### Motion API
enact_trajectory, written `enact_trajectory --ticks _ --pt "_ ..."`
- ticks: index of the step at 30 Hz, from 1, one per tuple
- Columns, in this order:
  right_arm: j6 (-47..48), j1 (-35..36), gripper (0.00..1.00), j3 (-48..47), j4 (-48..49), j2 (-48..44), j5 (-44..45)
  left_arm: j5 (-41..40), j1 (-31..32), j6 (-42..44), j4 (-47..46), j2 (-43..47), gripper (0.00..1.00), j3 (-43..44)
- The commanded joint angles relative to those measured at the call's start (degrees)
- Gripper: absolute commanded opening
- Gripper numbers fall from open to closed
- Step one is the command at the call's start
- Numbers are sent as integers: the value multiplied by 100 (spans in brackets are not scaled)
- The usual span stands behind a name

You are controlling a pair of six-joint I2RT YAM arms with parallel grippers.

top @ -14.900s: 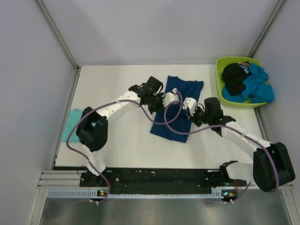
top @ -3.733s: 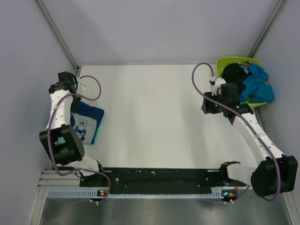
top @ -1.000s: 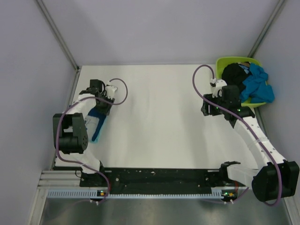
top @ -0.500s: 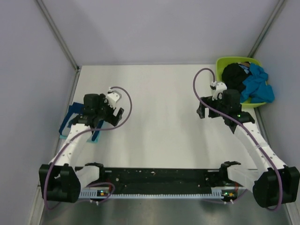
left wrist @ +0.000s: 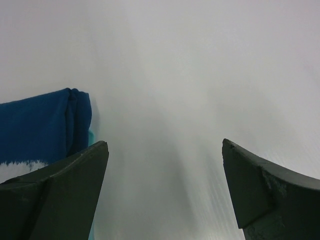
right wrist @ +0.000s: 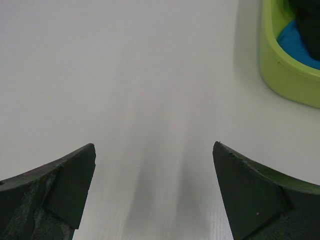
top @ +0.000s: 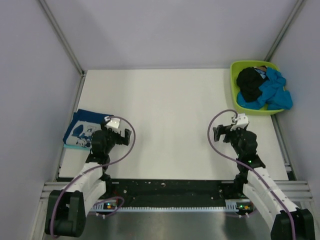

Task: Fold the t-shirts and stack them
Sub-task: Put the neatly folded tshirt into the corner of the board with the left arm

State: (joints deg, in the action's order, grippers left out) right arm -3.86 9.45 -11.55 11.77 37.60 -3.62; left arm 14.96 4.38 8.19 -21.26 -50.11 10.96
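Shirts lie in two spots: a folded navy t-shirt on a teal t-shirt at left centre, and a black t-shirt and blue t-shirt in the tub at upper right. The left gripper and right gripper hang over the table, jaws wide, empty.

My overhead camera looks steeply down on the whole counter from the near side. Each wrist camera rides low and close, facing forward between its jaws; the left shares the navy shirt with overhead, the right the green tub.
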Motion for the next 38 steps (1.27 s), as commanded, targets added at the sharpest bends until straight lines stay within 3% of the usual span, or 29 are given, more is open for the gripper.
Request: enact_trajectory --ticks 1,6,38 --pt "351 -31 99 951 1976 -464 335 -309 -8 -265 -2250 167 99 -708" --pt "351 -31 99 1480 2408 -763 318 -397 -8 -642 -2182 186 99 -701" --pt "351 -31 99 1366 2462 -465 476 -889 -8 -801 -1918 -16 99 -481"
